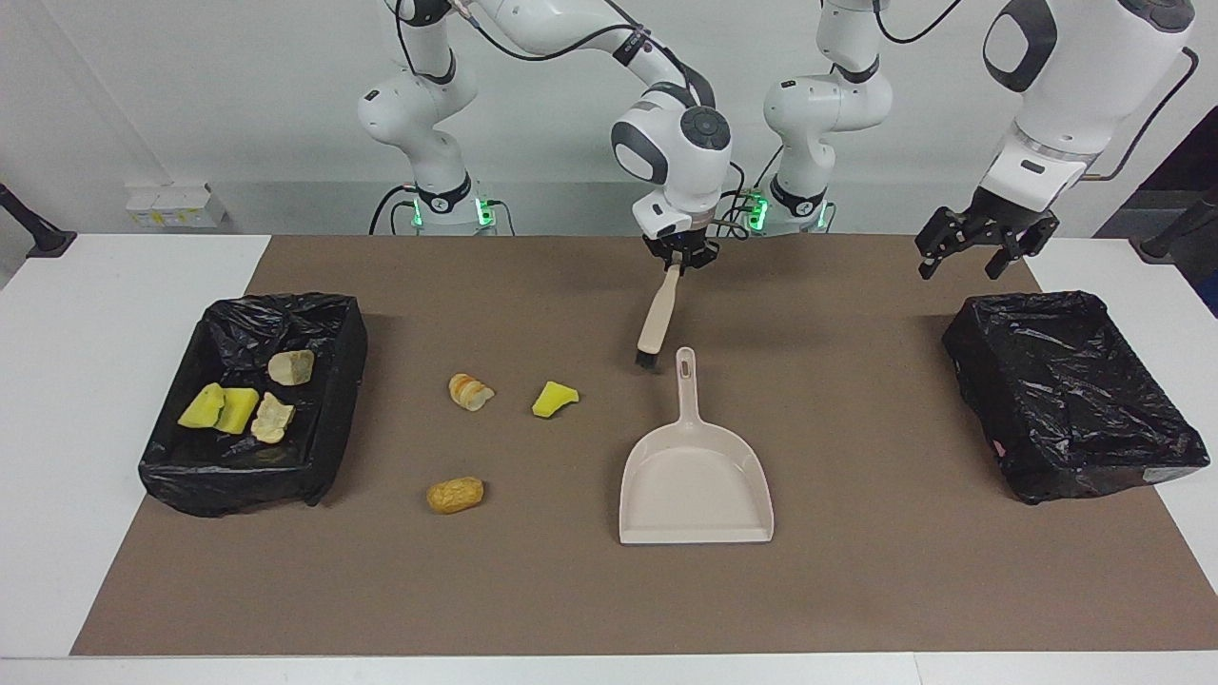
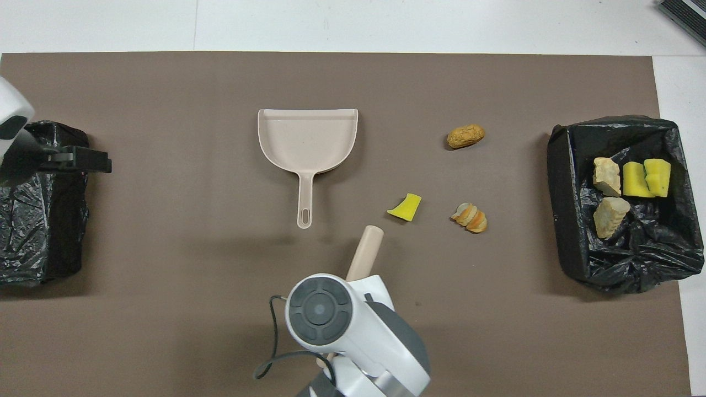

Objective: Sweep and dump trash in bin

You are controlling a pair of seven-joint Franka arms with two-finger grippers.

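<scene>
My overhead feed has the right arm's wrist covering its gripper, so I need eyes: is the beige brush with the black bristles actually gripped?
Observer: Yes. In the facing view the right gripper is shut on the top of the beige black-bristled brush handle.
Operator: How does the brush hang?
Observer: Tilted, with its black bristles at the low end, close to the brown mat and beside the handle tip of the beige plastic dustpan. I cannot tell whether they touch the mat.
Operator: And the left gripper?
Observer: The left gripper is open and holds nothing, raised above the mat by the black-bagged bin at the left arm's end.
</scene>
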